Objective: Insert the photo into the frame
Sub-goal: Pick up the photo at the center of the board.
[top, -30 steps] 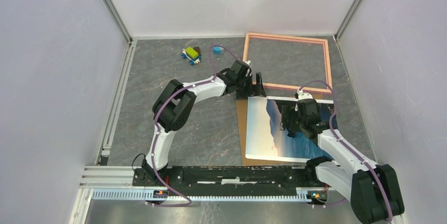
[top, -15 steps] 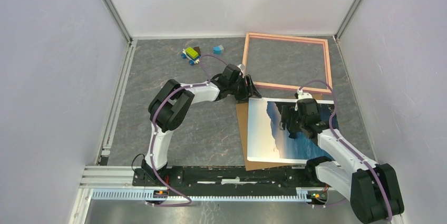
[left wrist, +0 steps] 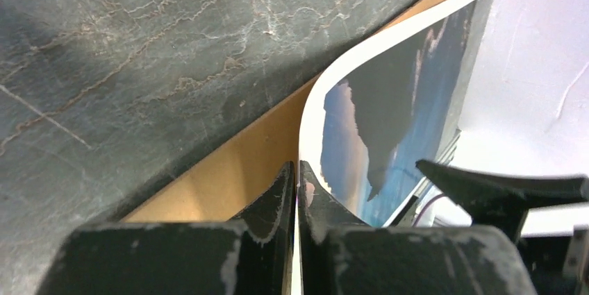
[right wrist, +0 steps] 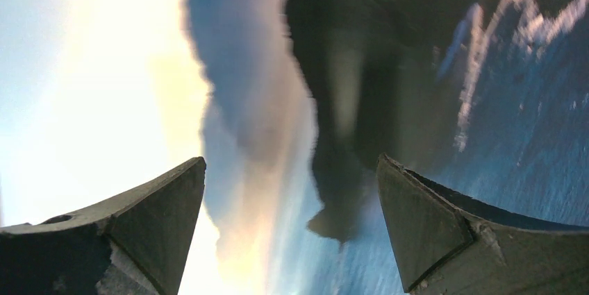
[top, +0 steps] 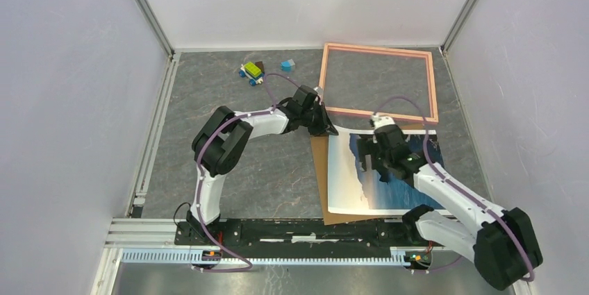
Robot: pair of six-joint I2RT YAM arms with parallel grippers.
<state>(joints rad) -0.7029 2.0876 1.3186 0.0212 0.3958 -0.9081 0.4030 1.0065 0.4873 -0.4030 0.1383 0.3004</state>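
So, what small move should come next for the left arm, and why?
Probably lift the pinched corner slightly and draw it toward the frame: the left gripper is shut on the curled photo, the right gripper hangs open over it, and the frame lies just beyond.

Robot test cell, laboratory type: grey stone-pattern worktop (top: 271, 170); white panels (top: 305, 0) enclosing the worktop on three sides; aluminium mounting rail (top: 139, 229) along worktop's near edge.
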